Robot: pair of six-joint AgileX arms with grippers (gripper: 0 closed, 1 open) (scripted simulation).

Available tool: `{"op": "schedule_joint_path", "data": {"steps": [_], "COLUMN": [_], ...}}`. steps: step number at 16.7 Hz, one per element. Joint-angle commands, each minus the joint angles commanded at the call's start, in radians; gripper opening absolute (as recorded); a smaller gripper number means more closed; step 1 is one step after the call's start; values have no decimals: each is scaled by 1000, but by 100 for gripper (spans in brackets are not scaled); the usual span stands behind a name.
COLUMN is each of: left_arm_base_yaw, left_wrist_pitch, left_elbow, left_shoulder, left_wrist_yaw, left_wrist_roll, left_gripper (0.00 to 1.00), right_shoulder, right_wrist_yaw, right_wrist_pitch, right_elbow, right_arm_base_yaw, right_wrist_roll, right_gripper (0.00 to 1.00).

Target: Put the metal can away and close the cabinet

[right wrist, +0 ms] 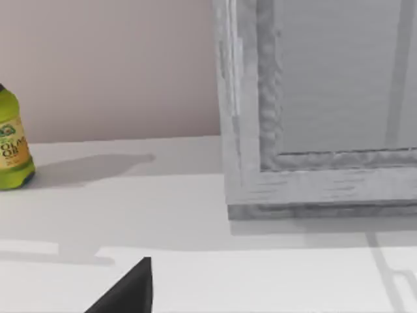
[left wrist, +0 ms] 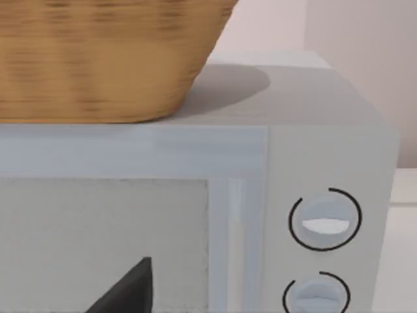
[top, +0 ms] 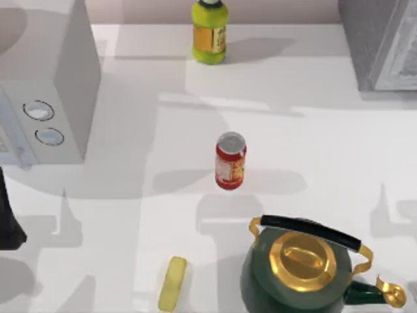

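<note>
Left pincer (top: 8, 222) sits well apart from metal can (top: 230, 161).

White table (top: 326, 150) with kitchen things spread across it

The metal can (top: 230, 160) stands upright near the middle. A yellow-green bottle (top: 209, 31) stands at the far edge, well apart from it. A dark green kettle (top: 303, 274) with a gold lid sits at the near edge, right of centre, and a small yellow bar (top: 172, 283) lies just left of it. A microwave (top: 49, 98) occupies the left side, a grey cabinet (top: 381, 42) the far right corner.
</note>
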Motion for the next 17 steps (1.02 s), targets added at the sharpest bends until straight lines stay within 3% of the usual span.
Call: {"op": "schedule_joint_path", "data": {"steps": [17], "left_arm_base_yaw": [0], "left_wrist_pitch": [0], "left_elbow": [0], "left_shoulder": [0], "left_wrist_yaw": [0], "left_wrist_roll": [0], "left_gripper": [100], "right_shoulder": [1549], "right_wrist_yaw": [447], "right_wrist_pitch": [-206], "right_elbow": [966], "right_arm_base_yaw": [686], "right_wrist_roll": [586], "right_gripper": [100]}}
